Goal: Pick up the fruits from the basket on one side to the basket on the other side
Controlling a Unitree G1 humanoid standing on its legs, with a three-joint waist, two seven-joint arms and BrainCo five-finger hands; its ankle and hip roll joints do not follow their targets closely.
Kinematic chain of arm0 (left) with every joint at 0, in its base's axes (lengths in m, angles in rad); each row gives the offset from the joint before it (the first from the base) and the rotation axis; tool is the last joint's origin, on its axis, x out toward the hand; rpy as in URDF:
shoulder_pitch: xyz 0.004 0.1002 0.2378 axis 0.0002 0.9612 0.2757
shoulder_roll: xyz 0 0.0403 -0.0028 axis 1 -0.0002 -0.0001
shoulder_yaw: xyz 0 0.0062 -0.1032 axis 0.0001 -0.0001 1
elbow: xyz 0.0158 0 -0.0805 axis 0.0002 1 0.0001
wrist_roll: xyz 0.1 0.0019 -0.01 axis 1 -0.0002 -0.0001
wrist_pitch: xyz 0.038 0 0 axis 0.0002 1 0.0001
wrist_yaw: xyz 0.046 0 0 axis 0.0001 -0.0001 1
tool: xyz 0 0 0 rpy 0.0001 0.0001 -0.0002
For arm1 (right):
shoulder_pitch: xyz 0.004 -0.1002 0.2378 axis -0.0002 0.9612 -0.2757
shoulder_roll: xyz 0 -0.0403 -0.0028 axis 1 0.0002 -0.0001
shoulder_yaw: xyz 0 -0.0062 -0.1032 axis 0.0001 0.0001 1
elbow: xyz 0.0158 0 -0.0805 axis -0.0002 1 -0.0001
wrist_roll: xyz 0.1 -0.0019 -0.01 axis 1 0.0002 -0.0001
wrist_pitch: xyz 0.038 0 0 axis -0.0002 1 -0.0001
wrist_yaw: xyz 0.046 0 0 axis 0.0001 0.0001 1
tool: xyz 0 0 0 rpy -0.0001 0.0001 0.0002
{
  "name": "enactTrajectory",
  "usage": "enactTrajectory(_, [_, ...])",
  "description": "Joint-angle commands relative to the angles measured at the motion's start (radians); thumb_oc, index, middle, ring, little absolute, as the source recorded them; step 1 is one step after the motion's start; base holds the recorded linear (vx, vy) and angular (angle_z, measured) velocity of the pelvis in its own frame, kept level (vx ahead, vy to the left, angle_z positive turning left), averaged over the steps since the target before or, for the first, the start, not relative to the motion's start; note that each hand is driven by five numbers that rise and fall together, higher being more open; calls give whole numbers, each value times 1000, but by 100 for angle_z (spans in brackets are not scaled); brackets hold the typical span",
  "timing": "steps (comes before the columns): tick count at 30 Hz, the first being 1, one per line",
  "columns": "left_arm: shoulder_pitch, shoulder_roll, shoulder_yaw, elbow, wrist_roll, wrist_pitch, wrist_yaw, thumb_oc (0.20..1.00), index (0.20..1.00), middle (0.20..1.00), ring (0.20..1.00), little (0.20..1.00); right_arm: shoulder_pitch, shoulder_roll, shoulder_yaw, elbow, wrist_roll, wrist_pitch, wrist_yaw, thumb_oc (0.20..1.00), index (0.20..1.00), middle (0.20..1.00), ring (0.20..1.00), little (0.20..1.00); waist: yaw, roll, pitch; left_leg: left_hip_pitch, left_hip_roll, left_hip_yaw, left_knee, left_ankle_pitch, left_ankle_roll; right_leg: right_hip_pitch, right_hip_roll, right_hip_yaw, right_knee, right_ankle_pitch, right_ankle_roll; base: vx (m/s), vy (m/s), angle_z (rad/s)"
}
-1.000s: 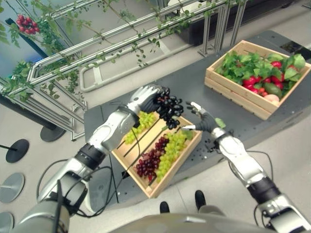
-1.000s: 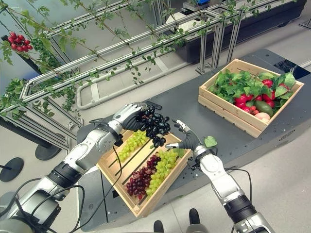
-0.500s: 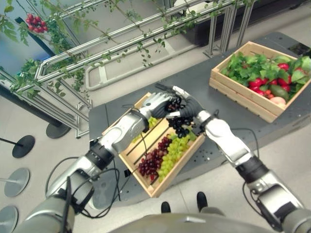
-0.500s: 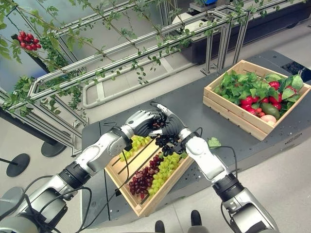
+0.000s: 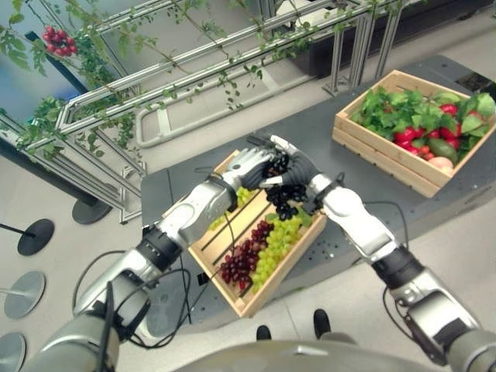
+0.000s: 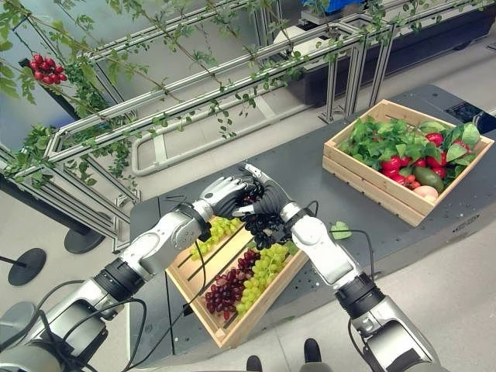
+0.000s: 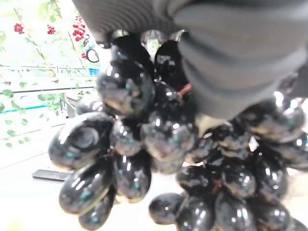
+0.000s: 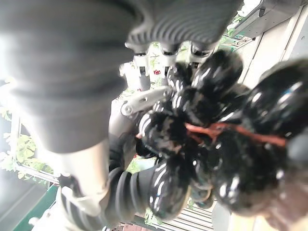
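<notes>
A bunch of black grapes (image 5: 284, 195) hangs above the near wooden crate (image 5: 256, 296), which holds green and red grapes. My left hand (image 5: 246, 164) grips the top of the bunch from the left. My right hand (image 5: 301, 169) is open around the same bunch from the right, fingers over its top and thumb across its near side. The glossy black grapes (image 7: 144, 139) press against the left hand's dark cover (image 7: 231, 57) in the left wrist view. They also lie against the right hand (image 8: 72, 72) as black grapes (image 8: 216, 144) on a reddish stem. The far crate (image 5: 380, 159) holds leafy greens and red fruit.
Both crates stand on a dark grey table (image 5: 310, 128). A metal rail frame with vines (image 5: 194, 74) runs behind it, with a red berry cluster (image 5: 56, 39) at its left. A loose green leaf (image 6: 339, 229) lies on the table by the right forearm.
One second ago my right hand was open and apart, to the right of the bunch. It moved left and reached the grapes; since half a second ago both hands have barely shifted.
</notes>
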Motion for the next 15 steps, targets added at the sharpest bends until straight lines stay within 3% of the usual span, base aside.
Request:
enactTrajectory(1, [-134,39,69,72,0,7,58,200,200,200,200,200,42,17,-71,-74,7,-50,1,1000,1000,1000,1000,1000,4,-89,-58,-1,-65,5,18,-54,20,29,-50,11,4,-74,89,0,0,0])
enactTrajectory(15, [-127,79,118,49,16,19,77,200,200,200,200,200,173,-1,-104,-63,-64,-48,11,1000,1000,1000,1000,1000,-9,-79,-53,4,-68,6,16,-58,18,33,-54,6,4,-78,93,0,0,0])
